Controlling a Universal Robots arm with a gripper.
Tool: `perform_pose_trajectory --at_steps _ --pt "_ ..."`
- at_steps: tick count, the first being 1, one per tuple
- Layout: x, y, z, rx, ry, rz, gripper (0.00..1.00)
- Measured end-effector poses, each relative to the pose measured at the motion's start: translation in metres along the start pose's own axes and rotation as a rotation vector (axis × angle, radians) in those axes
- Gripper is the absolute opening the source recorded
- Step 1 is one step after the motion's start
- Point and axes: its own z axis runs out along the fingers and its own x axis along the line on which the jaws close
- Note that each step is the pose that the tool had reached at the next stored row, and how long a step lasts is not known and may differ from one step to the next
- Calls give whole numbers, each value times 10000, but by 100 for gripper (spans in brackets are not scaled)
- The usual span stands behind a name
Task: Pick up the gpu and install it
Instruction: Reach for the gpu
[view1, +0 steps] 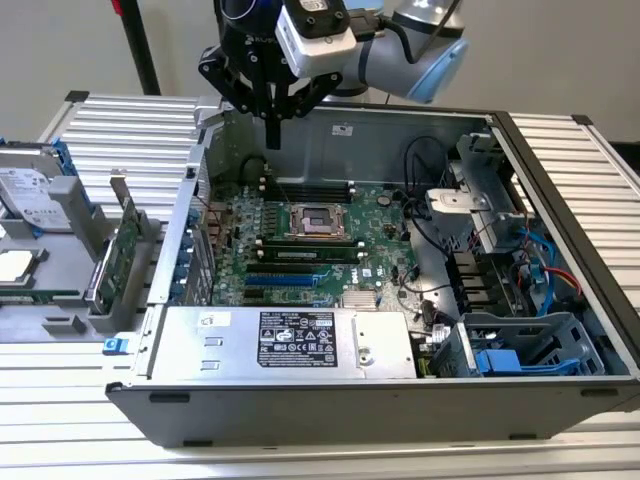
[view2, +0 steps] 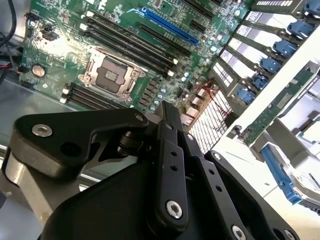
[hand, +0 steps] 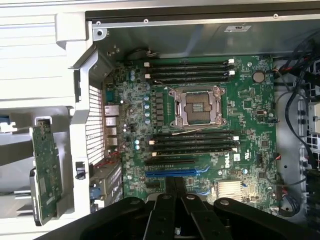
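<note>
Green board face of the gpu (view1: 118, 255) is towards the exterior view. The card stands on its long edge in a grey fixture (view1: 30, 305) outside the case (view1: 560, 150), just beside the case wall on the exterior view's left. Long axis runs near-to-far, roughly parallel to that wall and leaning a little. In the first wrist view the same card (hand: 46, 170) sits just outside the perforated rear panel (hand: 95, 120), long axis along that panel (green side showing there too). It isn't installed: it's well apart from the motherboard (view1: 300, 250) and from the blue slot (hand: 172, 173). The black gripper (view1: 272, 138) hangs over the far corner of the case on the exterior view's left, above the board's far edge, fingers pointing down. Both wrist views show the fingers (view2: 167, 130) pressed together with nothing between them, and the gripper (hand: 175, 184) is nowhere near the card. Labels: a black one on the silver power supply (view1: 297, 340), a small white sticker (view1: 343, 129) on the case's far wall, one on top of the hard drive (view1: 25, 185) at the exterior view's left, and a white logo (hand: 223, 160) printed on the board near the blue slot. I can't make out any of the text except the logo's DELL.
</note>
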Motion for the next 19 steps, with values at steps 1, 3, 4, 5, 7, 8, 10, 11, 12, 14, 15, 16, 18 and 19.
perform_pose_trajectory --at_steps 1,3,4,5,7,8,10,11,12,14,15,16,18,19 --pt "4 0 0 0 0 0 0" --pt "13 -1 0 0 0 0 0" --pt "17 -1 0 0 0 0 0" --pt "21 -1 0 0 0 0 0" --pt "29 -2 0 -1 0 -1 0" --pt "33 -2 -1 0 0 -1 0" --pt "41 -3 -1 0 0 -2 0" --pt "44 -3 -1 0 0 -2 0" --pt "47 -3 -1 0 0 -2 0" --pt "53 -4 -1 0 0 -3 0" --pt "56 -4 -1 -1 0 -3 0" --pt "59 -4 -1 0 0 -4 0" --pt "65 -4 -2 0 1 -5 0" --pt "68 -5 -1 0 0 -4 0"
